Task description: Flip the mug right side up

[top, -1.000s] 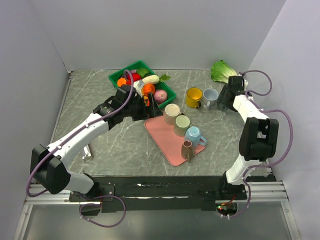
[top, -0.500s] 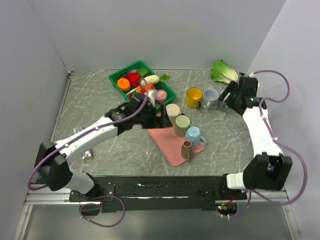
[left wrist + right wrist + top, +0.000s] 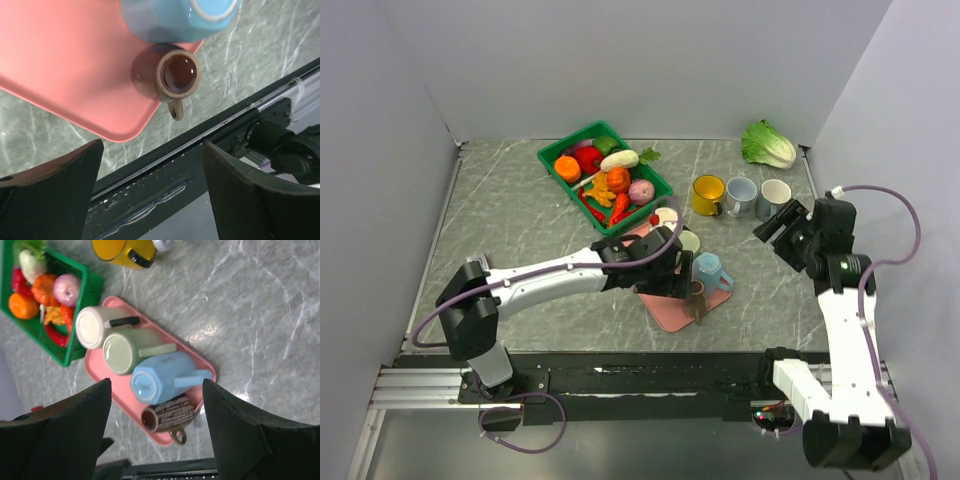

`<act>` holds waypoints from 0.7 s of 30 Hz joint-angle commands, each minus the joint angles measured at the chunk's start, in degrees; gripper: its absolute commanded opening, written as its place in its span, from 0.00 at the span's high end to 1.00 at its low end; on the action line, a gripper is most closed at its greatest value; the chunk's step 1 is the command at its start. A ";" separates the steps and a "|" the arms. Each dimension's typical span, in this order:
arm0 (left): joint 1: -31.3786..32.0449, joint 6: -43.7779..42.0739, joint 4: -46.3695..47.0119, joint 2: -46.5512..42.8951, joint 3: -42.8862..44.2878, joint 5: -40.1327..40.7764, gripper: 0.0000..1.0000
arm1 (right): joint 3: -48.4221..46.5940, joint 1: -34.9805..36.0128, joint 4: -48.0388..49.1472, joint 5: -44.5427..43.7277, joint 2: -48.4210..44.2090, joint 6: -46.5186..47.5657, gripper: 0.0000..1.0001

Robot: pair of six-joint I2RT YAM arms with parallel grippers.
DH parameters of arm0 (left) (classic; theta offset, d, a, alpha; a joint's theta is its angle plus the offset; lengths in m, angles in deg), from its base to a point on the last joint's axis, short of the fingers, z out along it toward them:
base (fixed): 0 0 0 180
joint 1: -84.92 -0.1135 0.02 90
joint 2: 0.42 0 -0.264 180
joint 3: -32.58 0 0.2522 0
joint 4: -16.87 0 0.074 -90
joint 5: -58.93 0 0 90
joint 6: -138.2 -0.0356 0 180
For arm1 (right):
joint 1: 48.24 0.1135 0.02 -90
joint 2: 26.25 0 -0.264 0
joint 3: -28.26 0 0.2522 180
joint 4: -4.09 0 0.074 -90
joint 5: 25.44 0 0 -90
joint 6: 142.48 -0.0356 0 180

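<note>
On the pink tray (image 3: 660, 310) several mugs stand bottom up: cream (image 3: 666, 214), green (image 3: 689, 240), blue (image 3: 710, 270) and a small brown mug (image 3: 696, 300) at the near corner. My left gripper (image 3: 672, 282) hovers open over the tray beside the brown mug. The left wrist view looks down on the brown mug (image 3: 167, 75) with the blue mug (image 3: 175, 17) above it; the left gripper (image 3: 155, 200) holds nothing. My right gripper (image 3: 770, 222) is open and empty, to the right of the tray. The right wrist view shows all the tray's mugs, with the brown mug (image 3: 172, 415) well beyond the spread jaws of the right gripper (image 3: 157, 440).
Yellow (image 3: 708, 193), grey-blue (image 3: 740, 195) and white (image 3: 775, 192) mugs stand upright in a row behind the tray. A green basket (image 3: 556, 181) of toy vegetables sits at the back left and a lettuce (image 3: 767, 143) in the back right corner. The table's black front rail (image 3: 235, 125) runs close to the tray.
My left arm swung from the basket to the tray's near end by the brown mug. My right arm drew back toward me, uncovering a white mug upright beside the grey-blue one.
</note>
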 commanded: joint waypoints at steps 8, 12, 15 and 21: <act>8.00 9.34 3.03 9.47 9.01 6.26 0.24 | -3.21 -0.10 -11.89 0.80 -8.25 -2.66 0.20; 9.50 13.38 2.33 14.12 11.31 8.63 0.29 | -2.42 -0.10 -11.97 0.01 -10.10 -2.57 0.20; 9.67 16.02 1.36 15.97 12.19 10.39 0.35 | -1.01 -0.10 -12.06 -0.95 -11.77 -2.66 0.20; 10.82 18.84 -1.80 18.08 13.24 15.04 0.40 | -0.40 -0.10 -13.38 -2.10 -13.62 -2.22 0.20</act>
